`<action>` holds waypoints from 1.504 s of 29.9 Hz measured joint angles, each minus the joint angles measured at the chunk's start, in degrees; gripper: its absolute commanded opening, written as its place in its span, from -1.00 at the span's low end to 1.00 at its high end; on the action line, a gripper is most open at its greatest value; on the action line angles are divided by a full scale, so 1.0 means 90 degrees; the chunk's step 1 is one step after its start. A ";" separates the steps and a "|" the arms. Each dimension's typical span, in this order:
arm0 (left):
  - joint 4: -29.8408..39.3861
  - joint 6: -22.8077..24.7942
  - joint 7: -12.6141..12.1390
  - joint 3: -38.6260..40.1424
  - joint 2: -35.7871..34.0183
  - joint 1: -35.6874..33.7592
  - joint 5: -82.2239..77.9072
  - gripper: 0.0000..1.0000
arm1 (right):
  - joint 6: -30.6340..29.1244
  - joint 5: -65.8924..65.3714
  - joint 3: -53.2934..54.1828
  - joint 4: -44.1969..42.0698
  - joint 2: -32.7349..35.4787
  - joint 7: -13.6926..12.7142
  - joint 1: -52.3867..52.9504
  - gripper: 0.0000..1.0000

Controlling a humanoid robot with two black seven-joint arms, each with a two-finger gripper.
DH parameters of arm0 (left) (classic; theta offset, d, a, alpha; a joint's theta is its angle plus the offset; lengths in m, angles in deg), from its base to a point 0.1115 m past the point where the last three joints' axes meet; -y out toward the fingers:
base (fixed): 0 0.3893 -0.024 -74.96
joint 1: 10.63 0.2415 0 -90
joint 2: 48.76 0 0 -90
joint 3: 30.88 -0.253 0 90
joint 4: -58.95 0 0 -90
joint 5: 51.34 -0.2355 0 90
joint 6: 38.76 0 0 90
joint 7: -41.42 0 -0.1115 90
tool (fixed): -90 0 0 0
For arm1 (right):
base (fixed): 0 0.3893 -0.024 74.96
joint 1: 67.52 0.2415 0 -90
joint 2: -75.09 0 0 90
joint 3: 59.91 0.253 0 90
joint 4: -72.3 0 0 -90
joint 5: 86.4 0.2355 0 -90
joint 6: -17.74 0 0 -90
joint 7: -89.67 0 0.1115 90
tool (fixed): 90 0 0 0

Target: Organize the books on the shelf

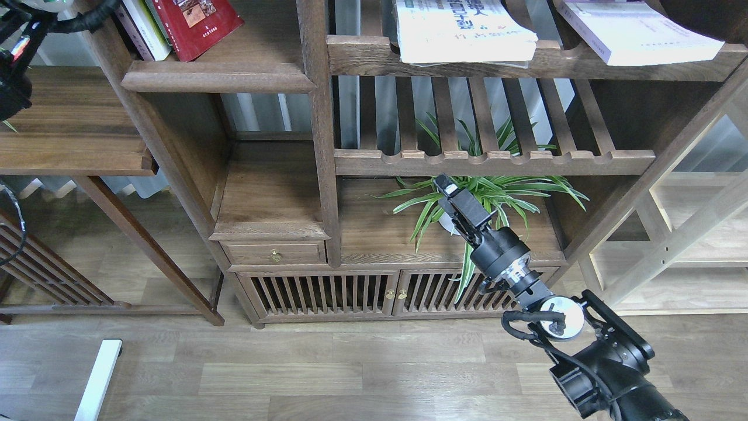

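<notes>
On the top left shelf (216,76), a dark plank with a rounded front edge, the red book (196,23) leans to the left against a few thinner books (143,26) whose spines show white, green and dark. Only the lower parts of these show, since the view cuts them off at the top. To the right of the thick upright post (318,128), the upper slatted rack (526,61) carries the other two. The large white book with blue characters (464,29) lies flat with its lower edge hanging a little over the rack's front rail. The pale lavender-white book (634,32) lies flat further right, turned at an angle, one corner jutting past the rail. The two are apart from each other.

Below them a second slatted rack (494,161) with a scalloped front rail stands bare, and under it a leafy green plant (491,199) sits on the cabinet top (380,228).

The right arm rises from the lower right corner, and the right gripper (447,188) points up and to the left in front of the plant, well below all of the books. Its fingers lie close together and hold nothing, with only a narrow gap, if any, between them.

The left arm shows only as a dark block and cables at the upper left edge, above a side table (76,140); the left gripper cannot be made out, so the state of its fingers cannot be told.
</notes>
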 measured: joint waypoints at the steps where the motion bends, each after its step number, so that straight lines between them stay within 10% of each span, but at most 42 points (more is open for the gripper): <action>1: 0.0042 -0.0009 0.0002 0.0005 -0.0025 0.0016 0.0004 -0.29 | 0.0000 -0.0006 0.0013 0.0001 0.0029 0.0000 -0.0004 0.98; 17: 0.1915 0.0223 0.0023 0.0578 -0.1285 0.1050 0.0513 -0.26 | 0.0000 -0.0032 0.0236 0.0033 0.0673 0.0000 0.0043 0.98; 31: 0.2563 0.3542 0.0072 0.2035 -0.1643 0.3063 0.2219 -0.27 | 0.0000 -0.0174 0.0486 0.0433 0.1259 -0.0029 0.0072 0.97; 45: 0.2568 0.3782 0.0144 0.2183 -0.0938 0.4978 0.3898 0.13 | 0.0000 -0.0169 0.0843 0.0766 0.1954 -0.0055 -0.0139 0.97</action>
